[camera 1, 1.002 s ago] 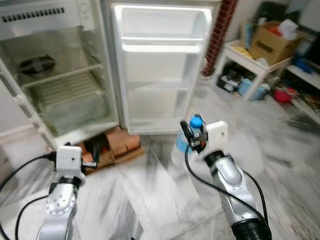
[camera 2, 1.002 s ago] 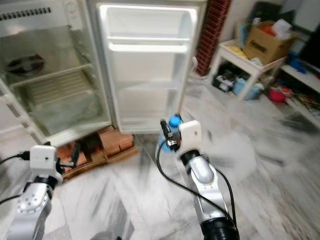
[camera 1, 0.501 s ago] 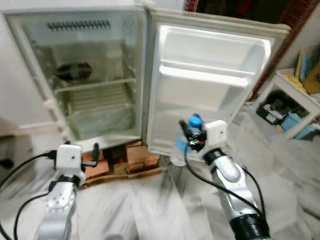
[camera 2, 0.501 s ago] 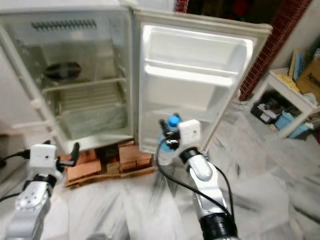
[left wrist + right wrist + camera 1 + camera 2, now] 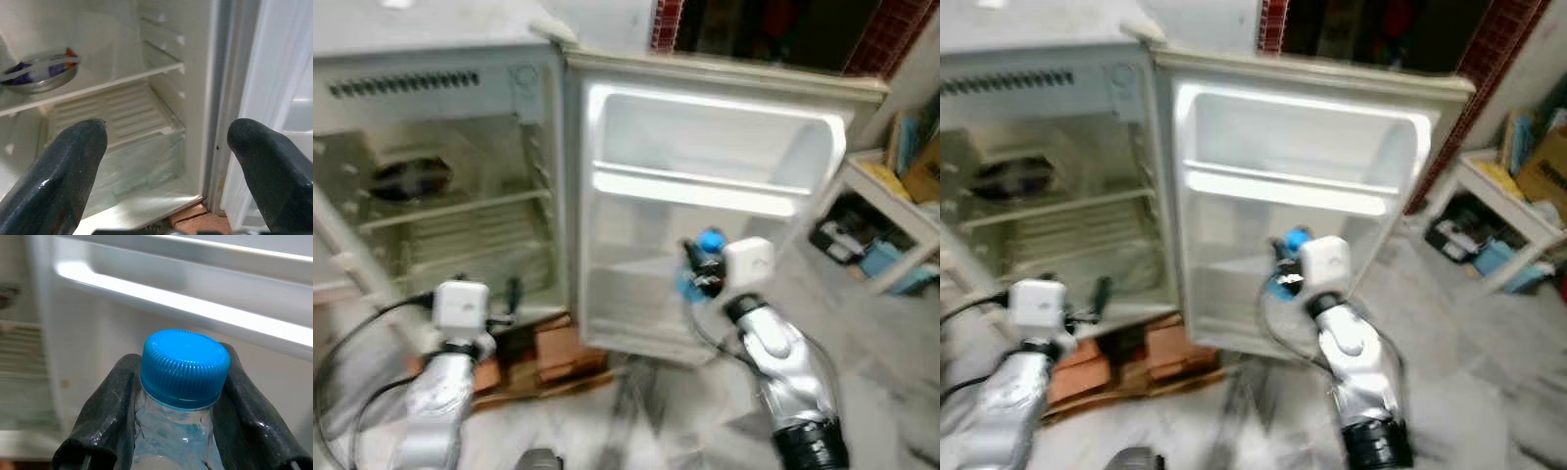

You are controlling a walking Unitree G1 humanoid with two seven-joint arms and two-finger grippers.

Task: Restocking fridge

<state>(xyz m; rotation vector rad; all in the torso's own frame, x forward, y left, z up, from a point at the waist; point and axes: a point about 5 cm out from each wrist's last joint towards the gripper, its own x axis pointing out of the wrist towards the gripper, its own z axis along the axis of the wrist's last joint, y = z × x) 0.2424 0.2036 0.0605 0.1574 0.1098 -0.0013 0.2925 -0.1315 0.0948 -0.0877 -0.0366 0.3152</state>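
Bottle: clear water bottle (image 5: pixel 183 421) with a blue cap (image 5: pixel 710 240), held upright in front of the open fridge door (image 5: pixel 705 211).
Right gripper (image 5: pixel 703 269): clenched on the bottle's neck.
Left gripper (image 5: pixel 166 161): fingers spread, empty, facing the fridge (image 5: pixel 440 196) interior.
Shelf: a metal bowl (image 5: pixel 39 73) sits on it.

Clear plastic water bottle (image 5: pixel 178 431) w/ ribbed blue cap (image 5: pixel 185 363), upright, neck pinched between the right gripper's (image 5: pixel 703 266) black fingers (image 5: pixel 102 416), held up in front of the open fridge door's (image 5: pixel 705 211) lower part, below its white door shelf (image 5: pixel 695 189). Fridge (image 5: pixel 440 186) is small, white, door swung wide open to the robot's right; inside approx bare: wire-look shelf (image 5: pixel 93 88), clear crisper drawer (image 5: pixel 132 166) beneath, and a metal bowl (image 5: pixel 39 71) w/ sth dark in it on the shelf.
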